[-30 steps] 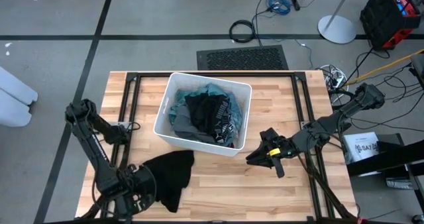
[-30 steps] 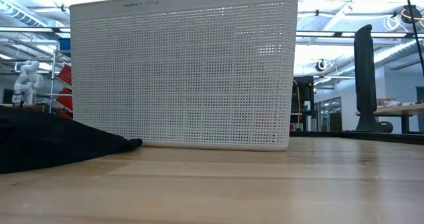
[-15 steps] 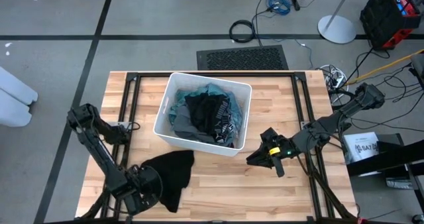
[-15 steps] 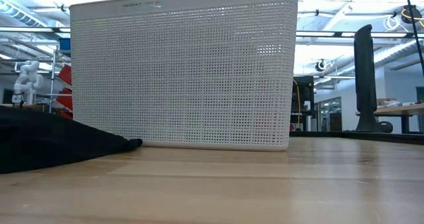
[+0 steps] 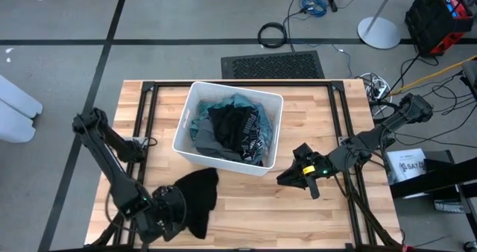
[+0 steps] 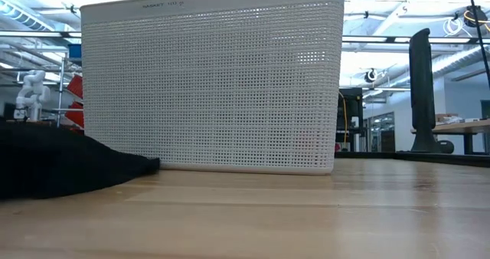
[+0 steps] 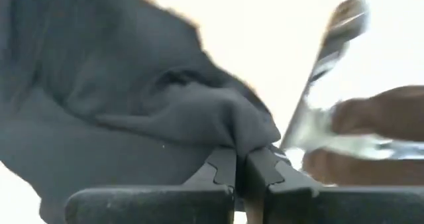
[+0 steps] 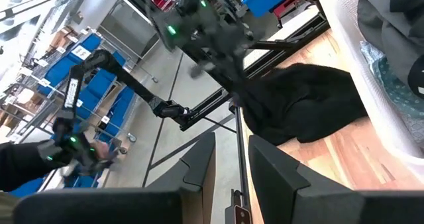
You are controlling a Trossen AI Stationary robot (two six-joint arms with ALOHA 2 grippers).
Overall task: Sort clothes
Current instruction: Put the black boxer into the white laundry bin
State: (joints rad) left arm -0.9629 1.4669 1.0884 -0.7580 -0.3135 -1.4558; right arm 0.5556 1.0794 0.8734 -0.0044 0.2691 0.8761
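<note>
Pinching black garment (image 7: 132, 111) between left fingers (image 7: 222, 174).

Even, bright overhead light is seen in the high view; only soft, short shadows are cast on the wooden table (image 5: 298, 215). In the low view, ceiling lights behind the white bin (image 6: 213, 83) are blown out, and the near tabletop is rendered soft. The left wrist view is heavily motion-blurred, with the background washed to white glare around the black garment (image 7: 119, 118). The right wrist view is tilted and smeared in places.
</note>
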